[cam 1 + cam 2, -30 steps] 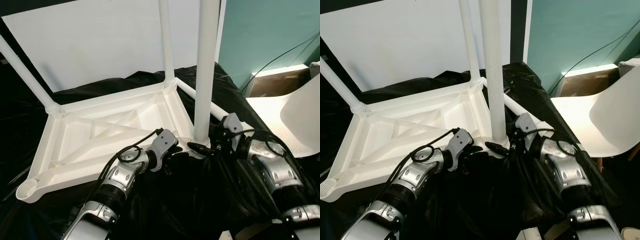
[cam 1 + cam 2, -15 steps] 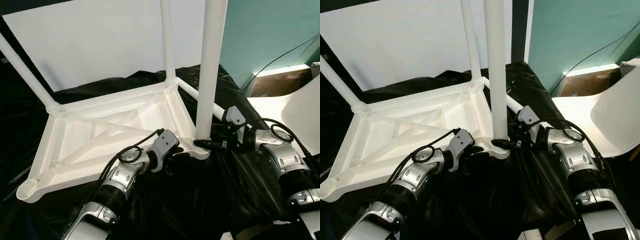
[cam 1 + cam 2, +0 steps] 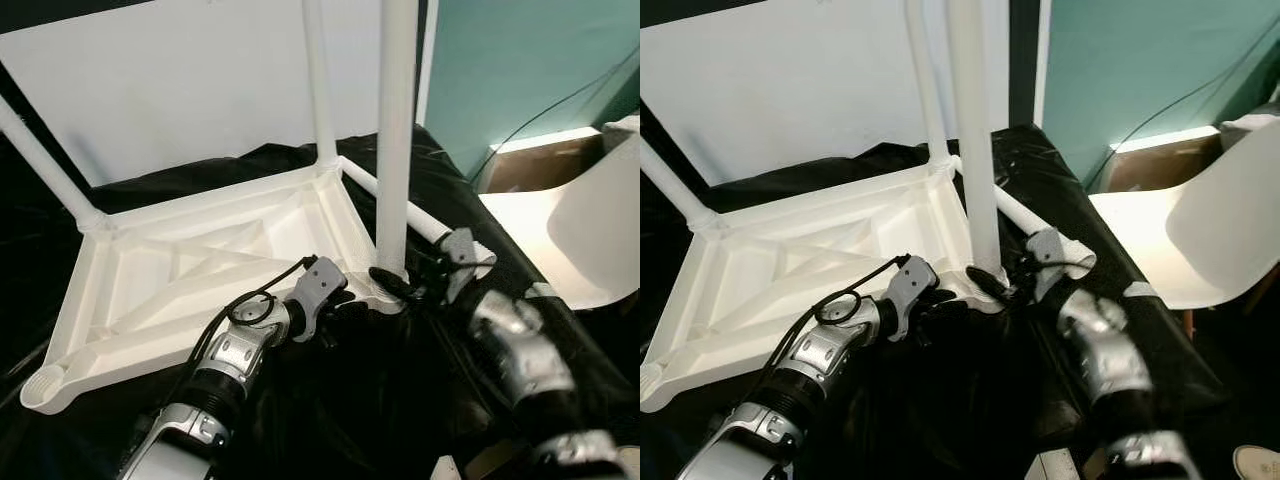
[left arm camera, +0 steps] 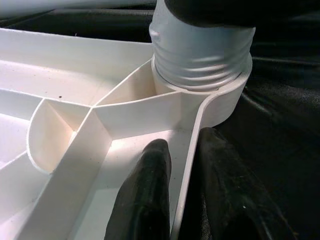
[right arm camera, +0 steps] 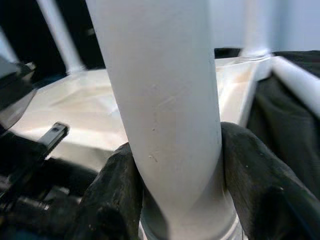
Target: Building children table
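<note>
- Three white legs stand up from the upturned white tabletop (image 3: 200,270), which lies underside up on a black sheet (image 3: 330,420) with its ribbed bracing showing.
- Nearest the robot, the front leg (image 3: 395,140) rises straight from the tabletop's near right corner socket (image 4: 205,95); its threaded grey end sits in the socket's ring.
- Behind it, the back leg (image 3: 318,80) stands at the far right corner, and the left leg (image 3: 45,165) leans out from the far left corner.
- At the near left corner an empty round socket (image 3: 42,390) is open to the air.
- A fourth white leg (image 3: 400,205) lies loose on the sheet just beside the tabletop's right edge.
- Low at the front leg's foot, the right gripper (image 3: 392,283) is clamped round the leg, one black finger (image 5: 112,195) on each side, pressed to the plastic.
- Just left of that corner, the left gripper (image 4: 182,200) pinches the tabletop's rim, one finger (image 4: 147,200) inside the rim wall and the other outside on the sheet side.
- The right forearm looks smeared in the head views, so its exact pose is hard to read.
- Off to the right stands a white chair (image 3: 1200,230), and behind it a teal wall (image 3: 1140,60) with a dark cable running down it.
- A large white board (image 3: 190,90) leans behind the table.
</note>
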Robot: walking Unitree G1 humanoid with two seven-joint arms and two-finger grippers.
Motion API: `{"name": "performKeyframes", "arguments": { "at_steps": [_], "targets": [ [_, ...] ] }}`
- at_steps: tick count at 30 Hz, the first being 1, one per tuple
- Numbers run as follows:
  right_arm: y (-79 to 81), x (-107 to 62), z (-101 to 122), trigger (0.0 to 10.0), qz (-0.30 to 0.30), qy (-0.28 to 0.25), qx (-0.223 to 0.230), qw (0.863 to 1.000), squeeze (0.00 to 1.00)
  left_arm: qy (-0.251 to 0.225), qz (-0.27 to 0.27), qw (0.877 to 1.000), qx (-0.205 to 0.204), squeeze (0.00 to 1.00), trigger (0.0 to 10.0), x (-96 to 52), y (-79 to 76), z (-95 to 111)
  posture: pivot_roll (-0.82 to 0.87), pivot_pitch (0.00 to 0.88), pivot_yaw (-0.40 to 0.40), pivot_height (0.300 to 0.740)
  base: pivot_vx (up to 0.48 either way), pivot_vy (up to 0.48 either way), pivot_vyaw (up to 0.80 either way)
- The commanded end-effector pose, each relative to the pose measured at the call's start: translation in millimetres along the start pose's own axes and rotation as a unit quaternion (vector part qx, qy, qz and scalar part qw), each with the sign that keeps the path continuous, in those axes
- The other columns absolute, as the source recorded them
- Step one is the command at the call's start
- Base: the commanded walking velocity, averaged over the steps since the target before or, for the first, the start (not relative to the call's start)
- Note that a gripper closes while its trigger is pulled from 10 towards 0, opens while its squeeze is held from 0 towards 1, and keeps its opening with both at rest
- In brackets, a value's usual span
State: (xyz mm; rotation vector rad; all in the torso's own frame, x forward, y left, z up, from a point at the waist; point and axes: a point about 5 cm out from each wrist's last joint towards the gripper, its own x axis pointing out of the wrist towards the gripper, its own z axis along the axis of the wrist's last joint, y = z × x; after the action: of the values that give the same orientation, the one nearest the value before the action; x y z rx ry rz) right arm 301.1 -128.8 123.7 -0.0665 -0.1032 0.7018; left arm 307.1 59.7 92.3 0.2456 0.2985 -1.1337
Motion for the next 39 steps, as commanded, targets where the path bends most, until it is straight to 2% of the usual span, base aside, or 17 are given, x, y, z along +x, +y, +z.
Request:
{"name": "performKeyframes", "arguments": {
  "at_steps": [1,11,12,13,14,18,19,22,26,29,30,31,34,35,36,37,39],
  "targets": [
    [32.2,19.6,2.1,0.0,0.045,-0.02,0.017,0.999,0.0,0.049,-0.042,0.998,-0.028,0.0,10.0,12.1,-20.0,-22.6,0.0,0.0,0.08,0.74,0.0,0.0,0.0],
    [41.8,28.5,-7.5,0.0,-0.005,-0.007,0.011,1.0,0.0,0.049,-0.048,0.997,-0.022,0.0,10.0,14.9,-20.4,-19.6,0.0,0.0,0.081,0.74,0.0,0.0,0.0],
    [42.1,28.5,-9.7,3.1,-0.006,0.003,0.01,1.0,0.0,0.05,-0.047,0.997,-0.021,0.0,10.0,14.7,-19.9,-19.8,0.01,0.0,0.081,0.74,0.0,0.0,0.0],
    [42.5,28.6,-11.1,10.0,-0.001,0.01,0.009,1.0,0.0,0.05,-0.047,0.997,-0.021,0.0,10.0,13.9,-19.5,-20.2,0.01,0.0,0.083,0.74,0.0,0.0,0.0],
    [44.1,28.5,-11.0,10.0,0.02,0.014,0.01,1.0,1.0,0.052,-0.047,0.997,-0.021,0.0,10.0,12.8,-19.4,-21.2,0.01,0.0,0.083,0.74,0.0,0.0,0.0],
    [43.5,27.5,-9.5,10.0,0.085,0.026,0.003,0.996,1.0,0.056,-0.046,0.997,-0.021,0.0,10.0,10.9,-19.0,-23.6,0.0,0.0,0.086,0.74,0.0,0.0,0.0],
    [40.3,26.4,-7.5,10.0,0.109,0.027,-0.003,0.994,0.0,0.056,-0.046,0.997,-0.021,0.0,10.0,11.0,-18.9,-23.6,0.01,0.0,0.084,0.74,0.0,0.0,0.0],
    [38.2,25.6,-6.1,10.0,0.125,0.027,-0.008,0.992,0.0,0.056,-0.045,0.997,-0.021,0.0,10.0,11.1,-18.8,-23.7,0.01,0.0,0.084,0.74,0.0,0.0,0.0],
    [25.2,25.4,4.1,10.0,0.179,0.035,-0.049,0.982,0.0,0.054,-0.044,0.997,-0.024,0.0,10.0,12.1,-19.5,-23.7,0.01,0.0,0.077,0.74,0.0,0.0,0.0],
    [11.3,23.1,6.7,10.0,0.236,0.075,-0.078,0.966,0.0,0.054,-0.044,0.997,-0.026,0.0,10.0,12.3,-21.6,-25.6,0.01,0.0,0.077,0.74,0.0,0.0,0.0],
    [11.3,23.1,6.7,10.0,0.236,0.075,-0.078,0.966,0.0,0.054,-0.044,0.997,-0.026,0.0,10.0,12.3,-21.6,-25.6,0.01,0.0,0.077,0.74,0.0,0.0,0.0],
    [0.7,22.3,6.9,10.0,0.253,0.099,-0.098,0.957,0.0,0.054,-0.042,0.997,-0.029,0.0,10.0,11.7,-21.9,-26.6,0.02,0.0,0.073,0.74,0.0,0.0,0.0],
    [-5.5,23.0,7.9,10.0,0.257,0.107,-0.11,0.954,0.0,0.054,-0.041,0.997,-0.03,0.0,10.0,11.3,-21.8,-27.0,0.02,0.0,0.073,0.74,0.0,0.0,0.0],
    [-7.9,23.7,8.8,3.7,0.261,0.11,-0.113,0.953,0.0,0.053,-0.041,0.997,-0.031,0.0,10.0,11.0,-22.1,-27.1,0.02,0.0,0.073,0.74,0.0,0.0,0.0],
    [-7.9,23.7,8.8,3.7,0.261,0.11,-0.113,0.953,0.0,0.053,-0.041,0.997,-0.031,0.0,10.0,11.0,-22.1,-27.1,0.02,0.0,0.073,0.74,0.0,0.0,0.0],
    [-9.5,23.9,9.9,0.0,0.269,0.112,-0.122,0.949,0.0,0.053,-0.04,0.997,-0.032,0.0,10.0,10.9,-22.4,-27.4,0.02,0.0,0.073,0.74,0.0,0.0,0.0],
    [-10.7,23.6,10.3,0.0,0.279,0.118,-0.126,0.945,0.0,0.053,-0.04,0.997,-0.033,0.0,10.0,10.8,-22.7,-27.7,0.02,0.0,0.073,0.74,0.0,0.0,0.0]
  ]
}}
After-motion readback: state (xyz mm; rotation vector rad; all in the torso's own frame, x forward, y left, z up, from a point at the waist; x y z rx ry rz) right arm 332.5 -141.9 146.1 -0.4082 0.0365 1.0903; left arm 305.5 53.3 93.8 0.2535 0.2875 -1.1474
